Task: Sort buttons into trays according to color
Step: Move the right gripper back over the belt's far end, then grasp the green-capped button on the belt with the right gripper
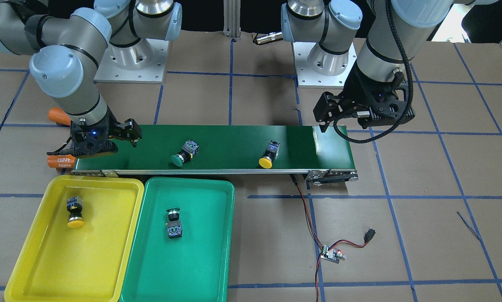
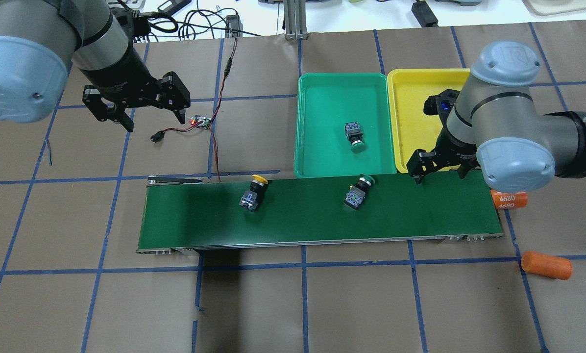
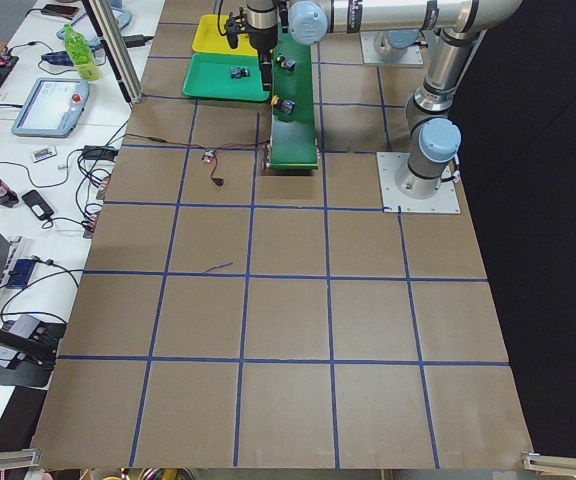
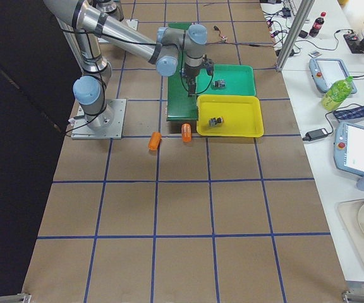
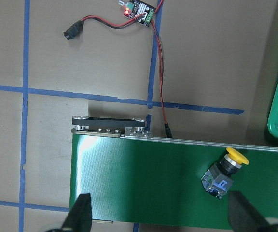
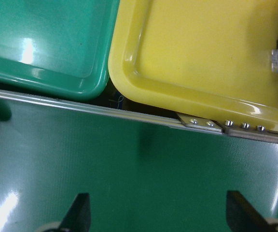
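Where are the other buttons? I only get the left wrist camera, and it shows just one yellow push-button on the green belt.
Observer: A green push-button lies on the conveyor belt too, farther along, close to the green tray.
Operator: Are any sitting in the trays?
Observer: Yes. A yellow push-button lies inside the yellow tray.
Operator: What about the green tray?
Observer: A second green push-button lies inside it, on its side.

Bright, even overhead light; exterior views sharp.
Glare on belt (image 5: 168,183) and green tray (image 6: 47,38); dark shadow band across belt; right wrist view soft.
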`<action>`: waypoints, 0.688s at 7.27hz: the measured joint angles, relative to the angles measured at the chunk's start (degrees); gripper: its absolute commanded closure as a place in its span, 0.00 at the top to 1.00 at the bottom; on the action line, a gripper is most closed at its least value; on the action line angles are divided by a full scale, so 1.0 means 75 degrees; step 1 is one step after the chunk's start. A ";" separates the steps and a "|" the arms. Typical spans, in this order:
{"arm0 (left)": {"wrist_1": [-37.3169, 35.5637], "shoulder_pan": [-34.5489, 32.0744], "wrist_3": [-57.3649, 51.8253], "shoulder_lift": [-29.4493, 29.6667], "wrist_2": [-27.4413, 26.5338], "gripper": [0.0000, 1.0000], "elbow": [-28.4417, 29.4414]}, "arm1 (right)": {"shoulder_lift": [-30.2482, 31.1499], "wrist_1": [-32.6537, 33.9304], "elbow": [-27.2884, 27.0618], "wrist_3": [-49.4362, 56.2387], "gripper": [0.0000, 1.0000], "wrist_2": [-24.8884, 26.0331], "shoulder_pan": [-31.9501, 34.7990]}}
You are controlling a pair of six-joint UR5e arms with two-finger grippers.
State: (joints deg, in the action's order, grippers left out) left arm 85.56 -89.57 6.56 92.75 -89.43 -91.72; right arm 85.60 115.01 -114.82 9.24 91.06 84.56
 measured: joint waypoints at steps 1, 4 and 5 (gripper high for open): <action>-0.0004 0.0001 0.0003 -0.0003 0.0006 1.00 -0.0003 | -0.0008 0.0006 0.0005 -0.0178 1.00 -0.0047 0.0124; -0.0009 -0.0012 0.0028 -0.0002 0.0061 1.00 -0.0013 | -0.0129 0.0098 0.0057 -0.0940 1.00 -0.0096 0.0898; -0.0014 -0.0014 0.0068 0.0003 0.0073 1.00 -0.0010 | -0.0221 0.0128 0.0060 -0.1273 1.00 -0.0112 0.1017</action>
State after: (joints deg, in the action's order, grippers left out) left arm 85.46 -89.68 7.07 92.78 -88.88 -91.79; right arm 83.94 115.97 -114.37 -0.30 90.22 92.19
